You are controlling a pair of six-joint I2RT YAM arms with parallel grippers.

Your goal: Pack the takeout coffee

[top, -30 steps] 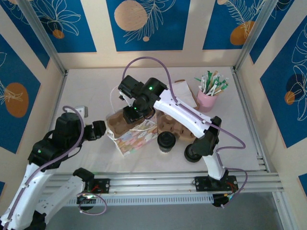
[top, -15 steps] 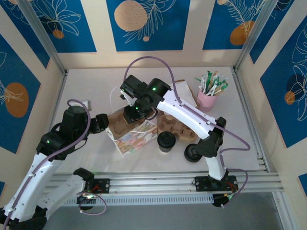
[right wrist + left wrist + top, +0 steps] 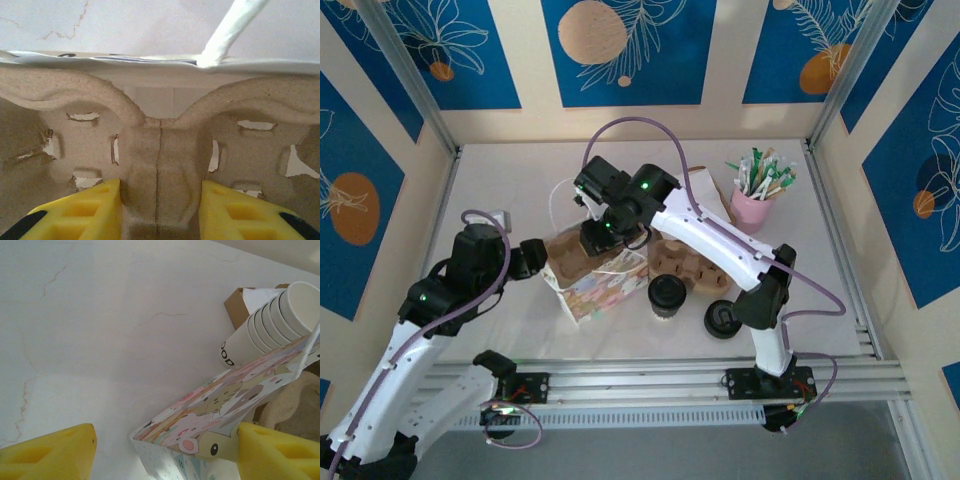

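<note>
White tabletop (image 3: 500,180), takeout coffee (image 3: 667,295) apart from right jaws clamping pulp tray (image 3: 160,150)

Coffee (image 3: 667,296): one. Loose lid (image 3: 721,318): one. Carriers: two, one carrier (image 3: 566,256) in the bag (image 3: 600,290), second carrier (image 3: 677,263) mid-table. Bag: one. Cup stack (image 3: 270,322): one. Pink cup (image 3: 752,208) of stirrers (image 3: 760,172): one.

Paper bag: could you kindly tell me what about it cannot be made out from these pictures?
- Top view: inside of the paper bag hidden under cup carrier and right gripper.
- Left wrist view: lower part cut off by bottom edge.
- Right wrist view: cup carrier blocks its inside.
</note>
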